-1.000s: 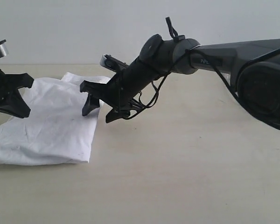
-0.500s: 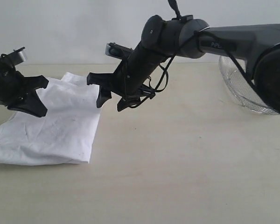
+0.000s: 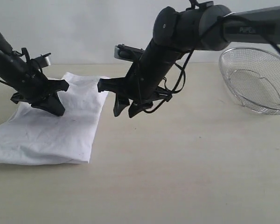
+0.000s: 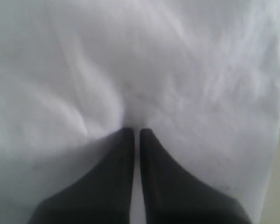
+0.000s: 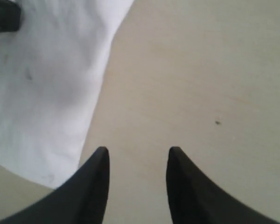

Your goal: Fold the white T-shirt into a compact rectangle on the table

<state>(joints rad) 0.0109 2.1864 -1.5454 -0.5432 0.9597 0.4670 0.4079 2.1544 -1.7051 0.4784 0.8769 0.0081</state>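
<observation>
The left claw, pinched shut, presses the folded shirt, likely flattening it; the right claw hangs part-spread, empty, over bare tabletop.

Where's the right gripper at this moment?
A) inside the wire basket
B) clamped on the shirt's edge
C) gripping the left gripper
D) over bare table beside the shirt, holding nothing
D: the right gripper has its jaws apart with only the table between them, and the white T-shirt lies off to one side.
</observation>
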